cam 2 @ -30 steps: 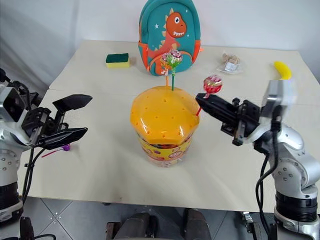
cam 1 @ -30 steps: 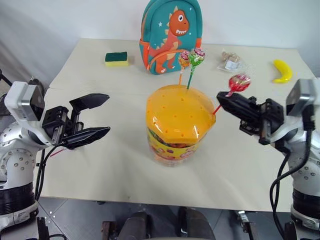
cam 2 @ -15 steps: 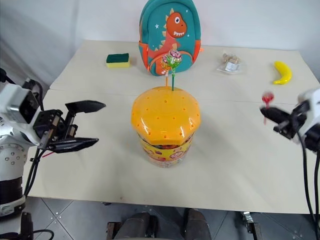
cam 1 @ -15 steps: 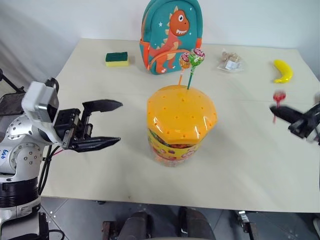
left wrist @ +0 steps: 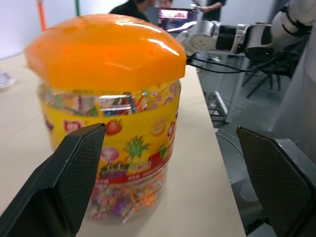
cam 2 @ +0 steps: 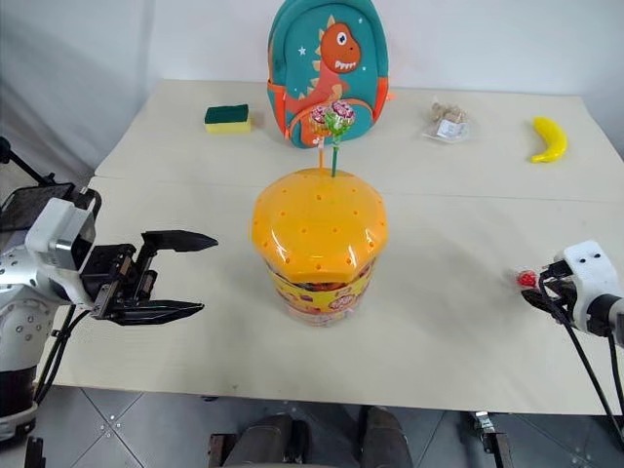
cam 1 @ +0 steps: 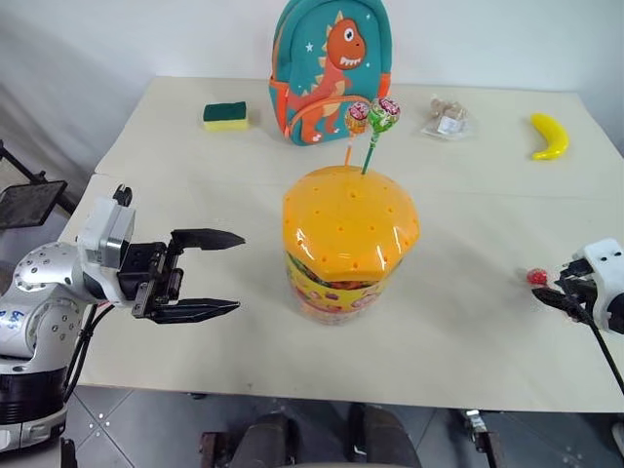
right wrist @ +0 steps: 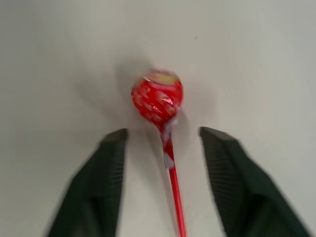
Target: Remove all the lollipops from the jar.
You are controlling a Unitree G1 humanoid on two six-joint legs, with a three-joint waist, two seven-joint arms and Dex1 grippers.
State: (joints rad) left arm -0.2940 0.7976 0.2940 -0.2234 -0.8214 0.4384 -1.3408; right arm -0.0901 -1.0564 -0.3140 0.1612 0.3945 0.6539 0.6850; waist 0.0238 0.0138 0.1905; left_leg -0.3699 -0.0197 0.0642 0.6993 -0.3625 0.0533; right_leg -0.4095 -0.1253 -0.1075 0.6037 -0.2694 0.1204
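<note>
The jar (cam 1: pixel 349 249), a yellow printed tub with an orange domed lid, stands mid-table. Two lollipops, one orange (cam 1: pixel 358 117) and one green (cam 1: pixel 383 113), rise on sticks from the back of its lid. A red lollipop (right wrist: pixel 157 96) lies on the table at the right, its stick running between the spread fingers of my right gripper (right wrist: pixel 165 132), untouched by either. That gripper (cam 1: pixel 544 293) sits low at the table's right edge. My left gripper (cam 1: pixel 239 272) hovers open to the left of the jar, pointing at it, and the jar (left wrist: pixel 108 113) shows between its fingers (left wrist: pixel 69 182).
A teal dinosaur backpack (cam 1: pixel 331 68) stands behind the jar. A green and yellow sponge (cam 1: pixel 225 115) lies at the back left, a clear-wrapped packet (cam 1: pixel 448 119) and a yellow banana (cam 1: pixel 551 136) at the back right. Bare tabletop surrounds the jar.
My right gripper swung from beside the jar out to the right and down to the table with the red lollipop, then opened and let it go. The left gripper sank slightly.
</note>
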